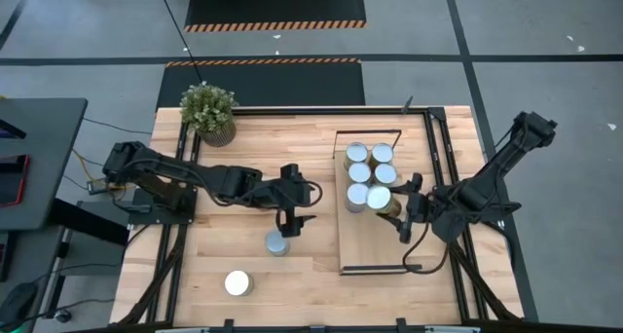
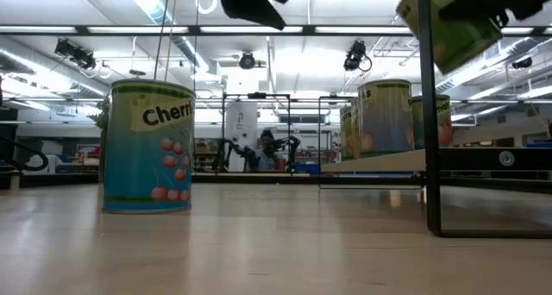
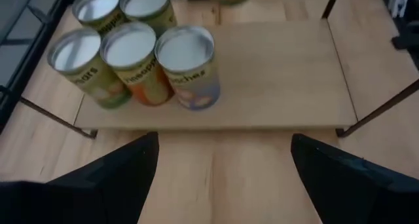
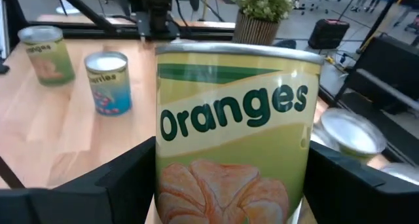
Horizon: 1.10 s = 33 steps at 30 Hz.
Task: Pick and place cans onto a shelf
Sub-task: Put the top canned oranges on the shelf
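Observation:
The shelf (image 1: 375, 243) lies on the table's right half, with several cans (image 1: 370, 174) standing upright in a cluster at its far end (image 3: 134, 54). My right gripper (image 1: 402, 212) is over the shelf's right edge, shut on a yellow "Oranges" can (image 4: 236, 132). A cherries can (image 1: 277, 242) and another can (image 1: 238, 283) stand on the tabletop left of the shelf. My left gripper (image 1: 292, 223) hovers open just above and beyond the cherries can, with nothing between its fingers (image 3: 124, 171). My right gripper pinches the Oranges can by its round side wall (image 4: 163, 178), one finger (image 4: 111, 185) on each side, below the lid rim. The fingers come roughly level from the table's right. The can is lifted clear above the shelf and hangs tilted (image 2: 453, 28).
A potted plant (image 1: 208, 111) stands at the table's far left corner. The shelf's thin black end frames (image 1: 375, 268) rise at its near and far ends. The near half of the shelf board (image 3: 275, 73) is bare wood.

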Motion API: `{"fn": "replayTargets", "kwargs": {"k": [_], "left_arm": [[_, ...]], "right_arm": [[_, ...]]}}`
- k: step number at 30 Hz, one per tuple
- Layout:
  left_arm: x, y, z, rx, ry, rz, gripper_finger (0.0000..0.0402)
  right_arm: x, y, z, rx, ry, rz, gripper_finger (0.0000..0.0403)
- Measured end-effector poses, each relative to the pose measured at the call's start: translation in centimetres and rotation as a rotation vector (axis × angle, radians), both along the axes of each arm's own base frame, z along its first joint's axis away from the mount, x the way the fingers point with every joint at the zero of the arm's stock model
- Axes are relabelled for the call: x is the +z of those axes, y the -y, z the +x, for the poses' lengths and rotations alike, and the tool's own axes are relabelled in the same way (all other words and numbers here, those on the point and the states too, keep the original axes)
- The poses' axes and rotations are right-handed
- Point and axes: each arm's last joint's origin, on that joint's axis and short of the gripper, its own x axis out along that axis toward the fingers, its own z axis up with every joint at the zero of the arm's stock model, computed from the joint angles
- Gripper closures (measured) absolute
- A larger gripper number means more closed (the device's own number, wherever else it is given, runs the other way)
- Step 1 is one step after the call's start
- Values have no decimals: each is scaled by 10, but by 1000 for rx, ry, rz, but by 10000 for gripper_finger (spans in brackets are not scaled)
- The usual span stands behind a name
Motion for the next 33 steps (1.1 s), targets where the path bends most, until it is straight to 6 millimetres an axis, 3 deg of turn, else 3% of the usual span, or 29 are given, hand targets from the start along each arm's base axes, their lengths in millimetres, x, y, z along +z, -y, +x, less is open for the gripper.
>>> {"fn": "replayTargets", "kwargs": {"k": [7, 18, 33], "left_arm": [[-14, 9, -2, -71, 21, -47, 47], [-51, 11, -9, -79, -9, -93, 47], [-54, 11, -9, -90, -18, -191, 47]], "right_arm": [[-32, 3, -5, 6, 43, 40, 74], [-62, 10, -13, -20, 49, 118, 72], [-106, 19, -35, 15, 156, 144, 72]]}}
